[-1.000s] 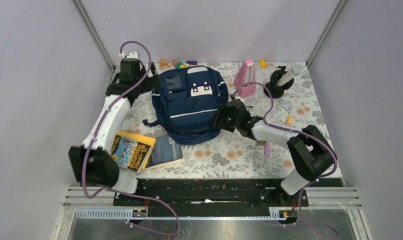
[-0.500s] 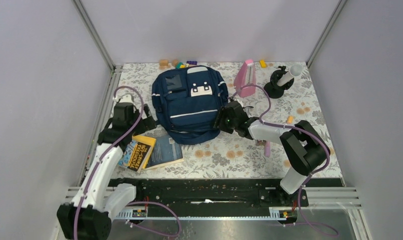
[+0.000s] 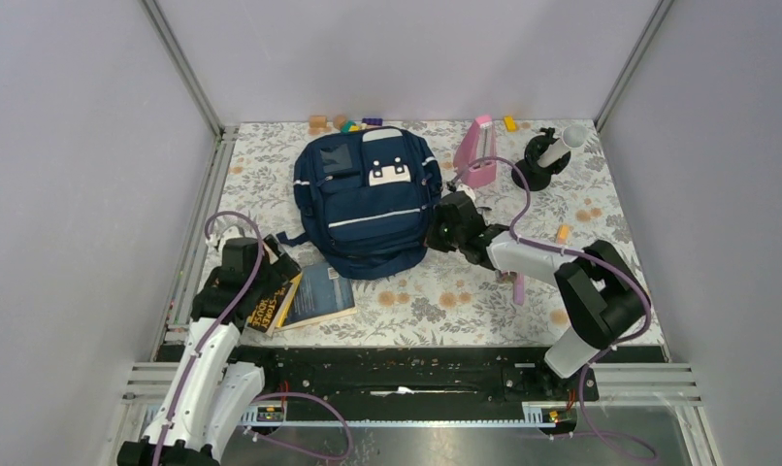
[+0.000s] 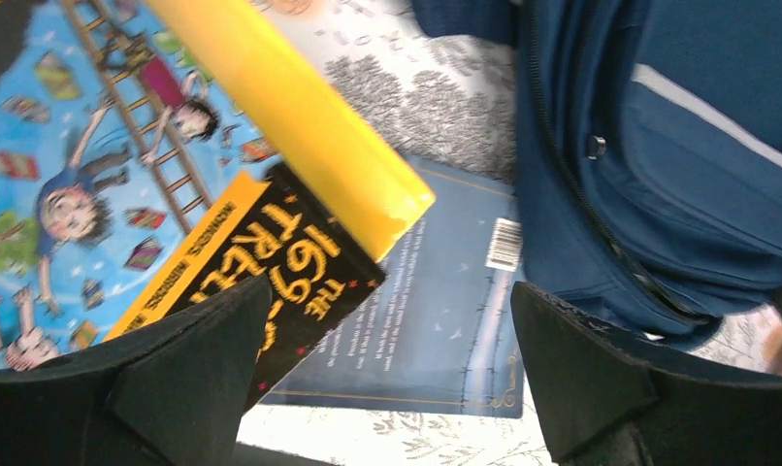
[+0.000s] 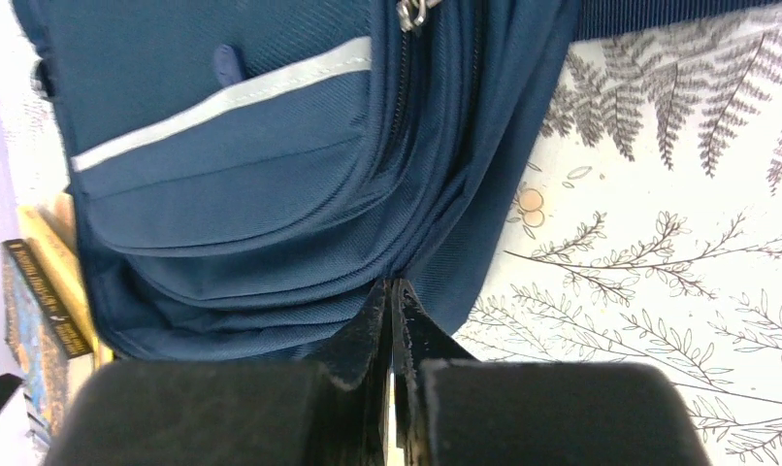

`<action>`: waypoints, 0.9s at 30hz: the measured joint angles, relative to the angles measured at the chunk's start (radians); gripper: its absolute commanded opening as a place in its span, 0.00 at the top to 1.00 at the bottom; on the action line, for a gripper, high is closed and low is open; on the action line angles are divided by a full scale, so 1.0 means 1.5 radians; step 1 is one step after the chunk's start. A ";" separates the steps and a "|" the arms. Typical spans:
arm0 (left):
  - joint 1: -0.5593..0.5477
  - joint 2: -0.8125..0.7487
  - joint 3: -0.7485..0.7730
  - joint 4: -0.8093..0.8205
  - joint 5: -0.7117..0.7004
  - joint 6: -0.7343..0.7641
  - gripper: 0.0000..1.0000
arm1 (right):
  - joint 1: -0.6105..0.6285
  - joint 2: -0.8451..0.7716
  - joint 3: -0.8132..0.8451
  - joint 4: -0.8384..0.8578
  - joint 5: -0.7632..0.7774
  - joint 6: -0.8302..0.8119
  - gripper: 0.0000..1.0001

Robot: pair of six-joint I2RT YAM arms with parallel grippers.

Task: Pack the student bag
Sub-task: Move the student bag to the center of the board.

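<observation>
The student bag (image 3: 368,199) lies flat mid-table, navy with white stripes and a white patch, its zips closed. My right gripper (image 3: 434,233) is at its lower right edge. In the right wrist view the gripper (image 5: 395,286) is shut, its tips pinching a fold of the bag's fabric (image 5: 251,194). My left gripper (image 3: 276,280) hangs open over two books left of the bag. In the left wrist view it (image 4: 389,291) spans a yellow-and-black treehouse book (image 4: 271,243) lying on a blue-grey book (image 4: 445,320), touching neither, with the bag (image 4: 678,146) to the right.
At the back right stand a pink box (image 3: 476,153) and a black stand holding a white object (image 3: 547,155). Small coloured blocks (image 3: 346,123) line the back edge. A pink pen (image 3: 518,288) and an orange piece (image 3: 562,233) lie near the right arm.
The left arm has swung from the bag's far-left corner back to the books near the front. The right gripper has closed on the bag's lower right edge.
</observation>
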 measured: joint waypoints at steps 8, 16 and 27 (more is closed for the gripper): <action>0.003 -0.011 0.005 -0.117 -0.172 -0.129 0.01 | 0.000 -0.065 0.041 -0.035 0.004 -0.034 1.00; 0.053 0.027 0.002 -0.178 -0.221 -0.227 0.01 | 0.000 -0.067 0.049 -0.040 0.002 -0.050 1.00; 0.059 -0.001 -0.015 -0.201 -0.257 -0.279 0.01 | 0.009 -0.078 0.130 -0.094 -0.007 -0.162 0.05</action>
